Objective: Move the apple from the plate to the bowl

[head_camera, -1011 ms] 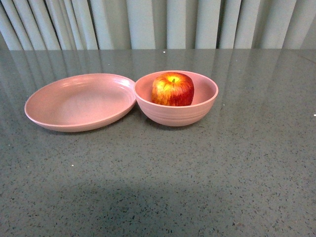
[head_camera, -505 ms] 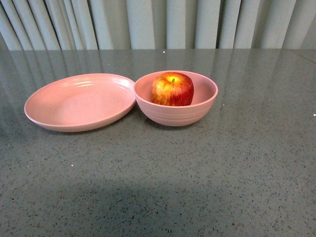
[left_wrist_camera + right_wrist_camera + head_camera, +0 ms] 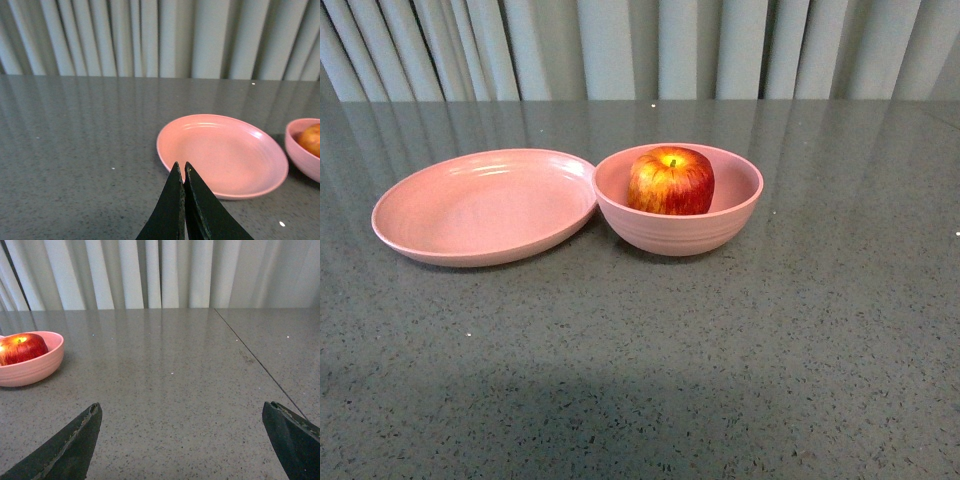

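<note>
The red and yellow apple (image 3: 670, 181) sits stem up inside the deep pink bowl (image 3: 678, 231) at the table's middle. The shallow pink plate (image 3: 485, 205) lies bare just left of the bowl, its rim touching the bowl's. Neither arm shows in the front view. In the left wrist view my left gripper (image 3: 180, 165) is shut with nothing in it, its tips near the plate (image 3: 222, 155); the bowl (image 3: 303, 150) and apple (image 3: 312, 139) sit beyond. In the right wrist view my right gripper (image 3: 182, 407) is wide open over bare table, well away from the bowl (image 3: 30, 365) and apple (image 3: 22, 348).
The grey speckled table (image 3: 720, 360) runs to a pale pleated curtain (image 3: 640, 45) at the back. A thin seam (image 3: 255, 360) crosses the table surface in the right wrist view.
The plate, bowl and apple show a few pixels further right in the front view. My left gripper has moved lower and to the side, and has closed.
</note>
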Robot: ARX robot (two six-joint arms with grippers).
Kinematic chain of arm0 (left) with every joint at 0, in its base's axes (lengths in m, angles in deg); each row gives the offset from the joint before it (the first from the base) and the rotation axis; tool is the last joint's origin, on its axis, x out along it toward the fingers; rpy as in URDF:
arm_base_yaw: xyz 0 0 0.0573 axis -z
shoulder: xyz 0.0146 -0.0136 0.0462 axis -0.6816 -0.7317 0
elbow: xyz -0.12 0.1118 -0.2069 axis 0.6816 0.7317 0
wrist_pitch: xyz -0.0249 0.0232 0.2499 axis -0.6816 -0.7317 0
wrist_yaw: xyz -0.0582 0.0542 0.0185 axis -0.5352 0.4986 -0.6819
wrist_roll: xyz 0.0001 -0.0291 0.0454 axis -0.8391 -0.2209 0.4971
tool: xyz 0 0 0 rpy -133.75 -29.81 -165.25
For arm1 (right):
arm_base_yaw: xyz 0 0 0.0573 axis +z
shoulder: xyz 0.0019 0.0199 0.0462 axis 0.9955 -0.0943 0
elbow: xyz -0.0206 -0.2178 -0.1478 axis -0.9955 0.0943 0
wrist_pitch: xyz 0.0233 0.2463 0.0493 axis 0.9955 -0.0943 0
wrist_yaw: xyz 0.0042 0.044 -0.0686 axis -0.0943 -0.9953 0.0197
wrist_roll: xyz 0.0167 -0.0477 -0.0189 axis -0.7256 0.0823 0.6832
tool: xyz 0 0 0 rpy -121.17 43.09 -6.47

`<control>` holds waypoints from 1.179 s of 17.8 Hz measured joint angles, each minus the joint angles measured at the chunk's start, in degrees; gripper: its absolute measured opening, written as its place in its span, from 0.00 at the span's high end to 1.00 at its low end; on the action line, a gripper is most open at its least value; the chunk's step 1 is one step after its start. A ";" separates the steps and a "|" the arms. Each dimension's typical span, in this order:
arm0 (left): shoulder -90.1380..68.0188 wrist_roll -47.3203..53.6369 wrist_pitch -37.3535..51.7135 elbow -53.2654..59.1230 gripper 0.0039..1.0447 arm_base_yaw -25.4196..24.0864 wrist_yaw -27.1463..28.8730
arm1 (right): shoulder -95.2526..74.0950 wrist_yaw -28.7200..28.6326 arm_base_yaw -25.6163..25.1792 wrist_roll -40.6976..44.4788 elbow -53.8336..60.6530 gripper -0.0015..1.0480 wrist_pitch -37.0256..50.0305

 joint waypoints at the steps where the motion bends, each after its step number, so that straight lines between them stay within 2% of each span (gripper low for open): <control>1: 1.75 0.07 -0.59 1.29 0.99 -2.95 -3.04 | 0.00 0.00 0.00 0.00 0.00 0.06 0.00; 11: 17.11 0.11 -9.75 7.58 0.99 -3.43 -3.69 | 0.00 0.00 0.00 0.00 0.00 0.06 0.00; 12: 18.01 0.11 -7.54 9.03 0.99 -3.41 -3.69 | 0.00 0.00 0.00 0.00 0.00 0.06 0.00; 21: 24.20 0.11 -14.32 9.11 0.99 -3.41 -3.69 | 0.00 0.00 0.00 0.00 0.00 0.06 0.00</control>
